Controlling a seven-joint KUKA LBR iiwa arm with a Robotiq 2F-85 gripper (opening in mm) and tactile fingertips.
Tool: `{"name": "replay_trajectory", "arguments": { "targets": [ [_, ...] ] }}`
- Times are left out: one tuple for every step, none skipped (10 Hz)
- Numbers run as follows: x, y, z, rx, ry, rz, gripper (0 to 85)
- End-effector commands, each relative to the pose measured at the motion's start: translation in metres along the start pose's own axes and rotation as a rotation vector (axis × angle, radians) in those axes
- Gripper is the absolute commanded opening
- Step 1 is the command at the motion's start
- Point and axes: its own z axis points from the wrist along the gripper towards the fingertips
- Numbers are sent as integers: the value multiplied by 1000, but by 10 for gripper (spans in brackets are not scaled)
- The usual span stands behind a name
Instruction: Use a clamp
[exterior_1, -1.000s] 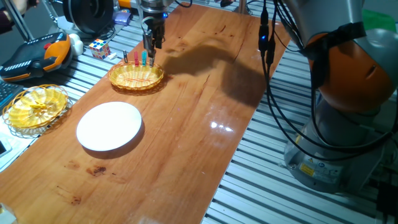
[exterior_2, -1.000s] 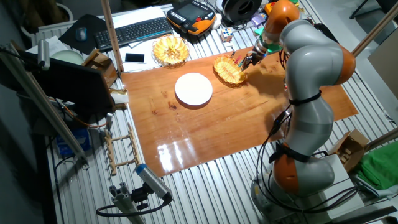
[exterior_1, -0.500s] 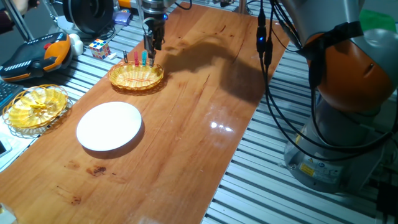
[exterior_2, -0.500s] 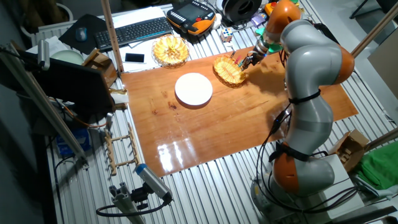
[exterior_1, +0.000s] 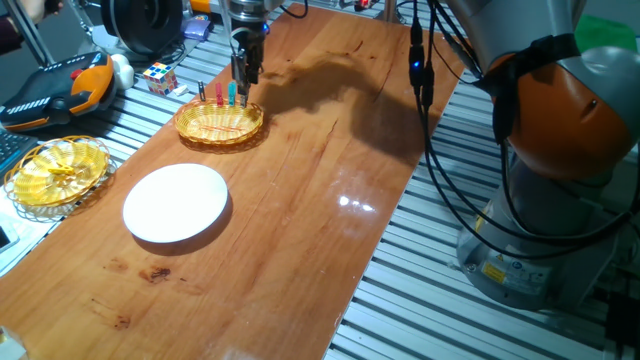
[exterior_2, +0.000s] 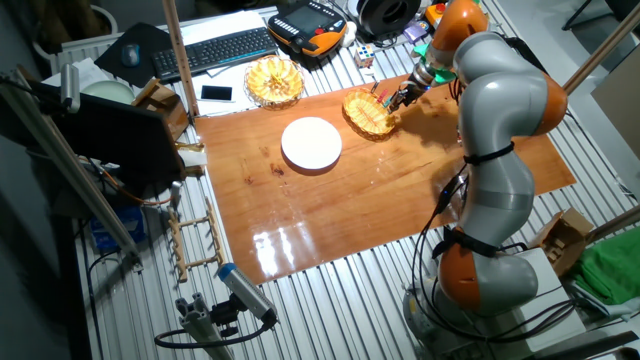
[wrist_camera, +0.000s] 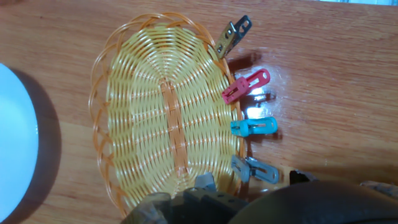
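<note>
The clamp (wrist_camera: 255, 169), a small pale grey peg, is clipped on the rim of a woven yellow basket (wrist_camera: 99, 74), beside a teal peg (wrist_camera: 254, 127), a red peg (wrist_camera: 247, 86) and a dark peg (wrist_camera: 233, 36). In the hand view my gripper (wrist_camera: 253, 180) is open, with one fingertip on each side of the clamp; I cannot tell if they touch it. In one fixed view the gripper (exterior_1: 243, 72) hangs just above the pegs at the far rim of the basket (exterior_1: 192, 130). The other fixed view shows the gripper (exterior_2: 400, 97) at the basket (exterior_2: 368, 112).
A white plate (exterior_1: 177, 203) lies on the wooden table in front of the basket; its edge shows in the hand view (wrist_camera: 15, 143). A second yellow basket (exterior_1: 60, 170), a Rubik's cube (exterior_1: 160, 76) and a teach pendant (exterior_1: 55, 85) sit off the table's left. A cable (exterior_1: 425, 80) hangs from the arm.
The arm and its cable have shifted slightly; the gripper stays over the pegs on the basket rim. Nothing else has moved.
</note>
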Motion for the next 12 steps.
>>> {"name": "replay_trajectory", "arguments": {
  "targets": [
    [-1, 0, 2, -1, 0, -3, 627],
    [-1, -1, 4, -4, -1, -4, 623],
    [-1, -1, 5, -4, -1, -4, 620],
    [-1, -1, 5, -6, 0, -4, 620],
    [-2, -1, 5, -6, 2, -4, 620],
    [-2, -2, 7, -8, 2, -4, 620],
    [-3, -2, 7, -11, 1, -4, 617],
    [-3, -2, 8, -12, 1, -4, 613],
    [-3, -3, 8, -14, 2, -4, 610],
    [-4, -3, 8, -16, 3, -3, 607],
    [-4, -3, 8, -17, 3, -3, 593],
    [-4, -3, 8, -17, 3, -3, 577]
  ]
}}
